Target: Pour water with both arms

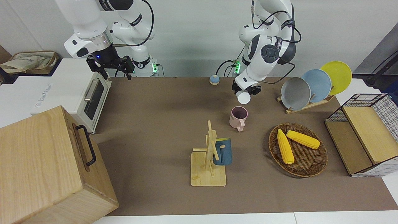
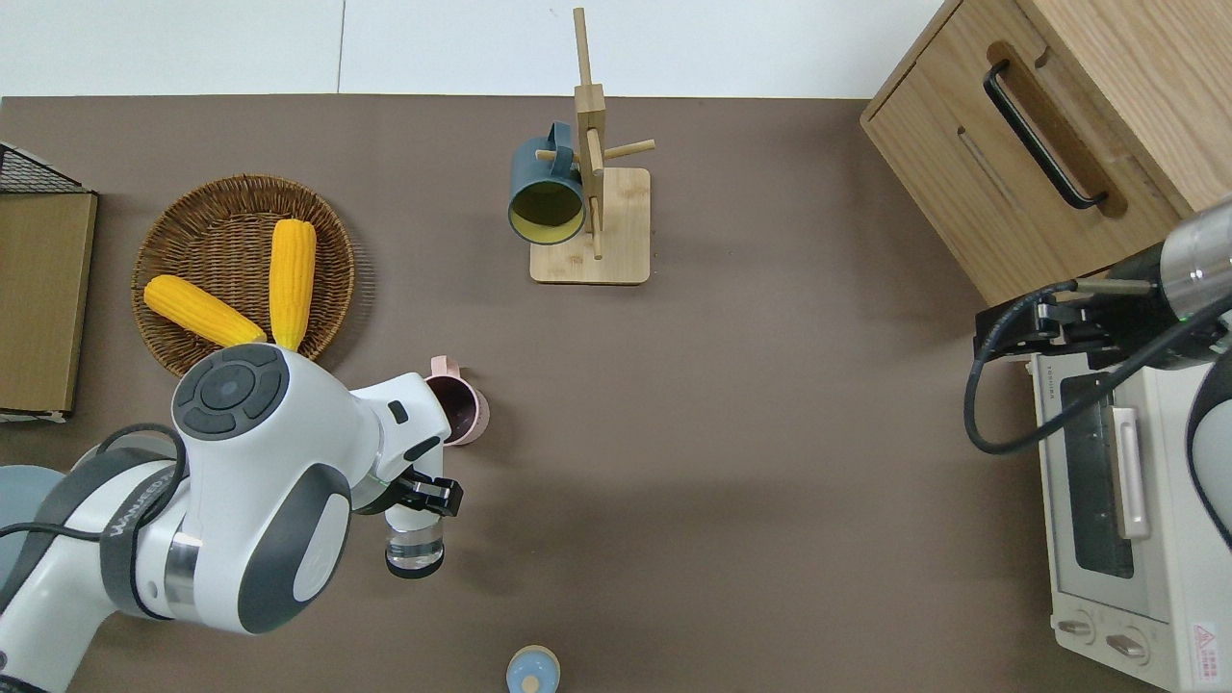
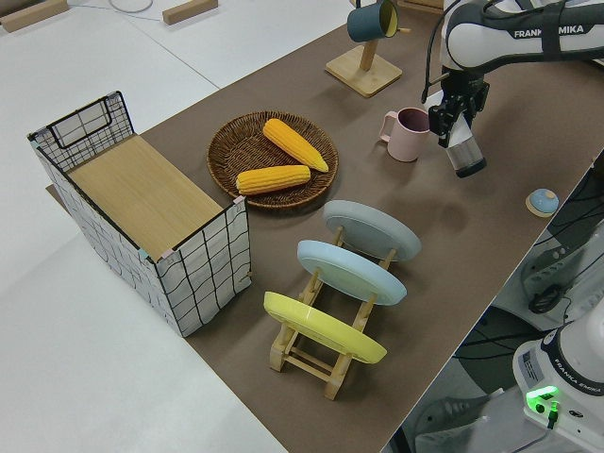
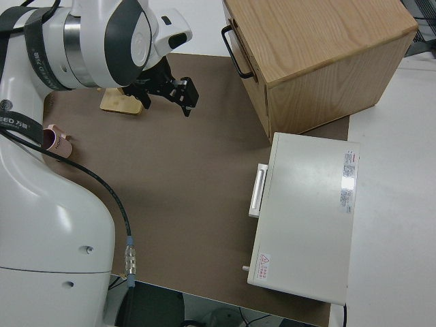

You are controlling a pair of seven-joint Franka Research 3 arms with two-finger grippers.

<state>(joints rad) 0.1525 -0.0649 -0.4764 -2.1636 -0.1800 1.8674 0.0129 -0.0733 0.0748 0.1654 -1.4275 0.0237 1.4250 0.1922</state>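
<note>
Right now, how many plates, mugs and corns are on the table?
Plates: 3, grey, blue, yellow
Mugs: 2, pink, dark blue
Corn cobs: 2, one and another
Total: 7

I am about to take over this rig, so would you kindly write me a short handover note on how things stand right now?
Left gripper: shut on a white container with a clear section, tilted in the air, over the mat just nearer to the robots than the pink mug.
Right gripper: open, holding nothing, raised near the toaster oven; it looks parked.
Pink mug: upright on the mat, mouth open. A blue mug hangs on the wooden rack.
Done: container picked up and brought beside the pink mug.
Left: whether any water has gone in cannot be told; the pour probably remains, then setting the container down.
</note>
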